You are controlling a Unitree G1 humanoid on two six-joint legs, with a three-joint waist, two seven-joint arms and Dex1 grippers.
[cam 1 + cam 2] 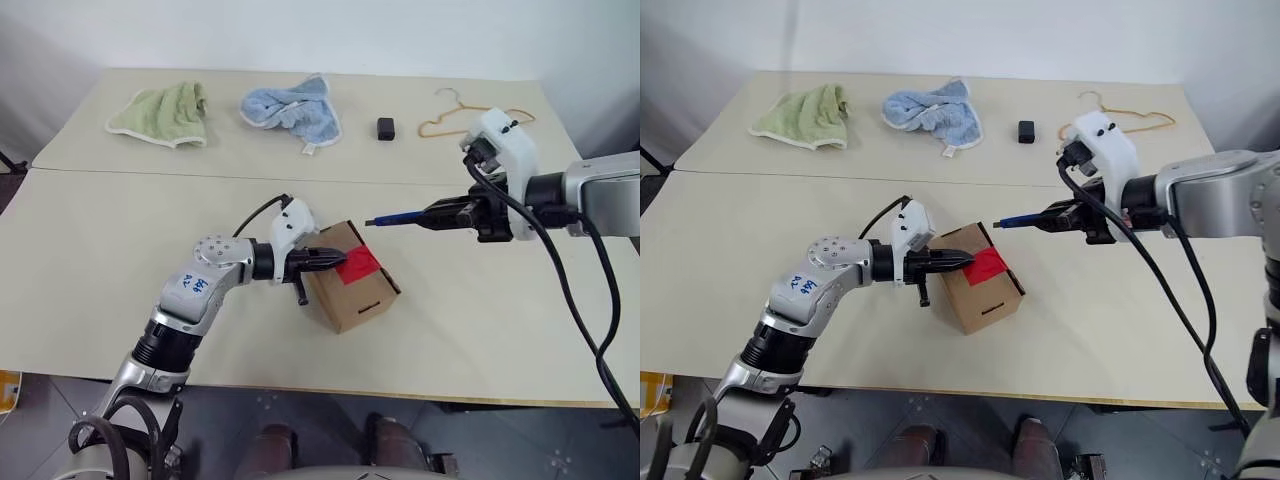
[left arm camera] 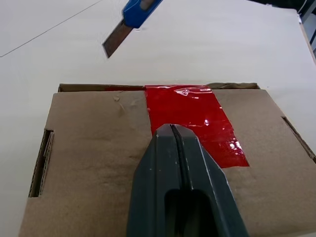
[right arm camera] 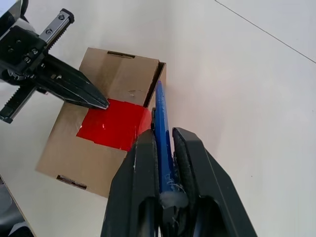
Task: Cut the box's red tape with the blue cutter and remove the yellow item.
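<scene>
Hidden and cut-off parts

The box (image 2: 98,163) is cut by the frame's bottom edge; the blue cutter (image 2: 133,15) leaves the top edge; its handle sits hidden between fingers (image 3: 138,197).

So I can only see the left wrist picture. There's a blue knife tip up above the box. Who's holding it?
Observer: The right hand is shut on the blue cutter, blade pointing toward the box.
Operator: Is anything else on the table?
Observer: Yes, at the far side: a green towel, a blue towel, a small black block and a wire hanger.
Operator: Is the knife touching the red tape?
Observer: Not yet. In the head views the blade hangs in the air beside the red tape, while the shut left hand reaches the tape's edge.
</scene>
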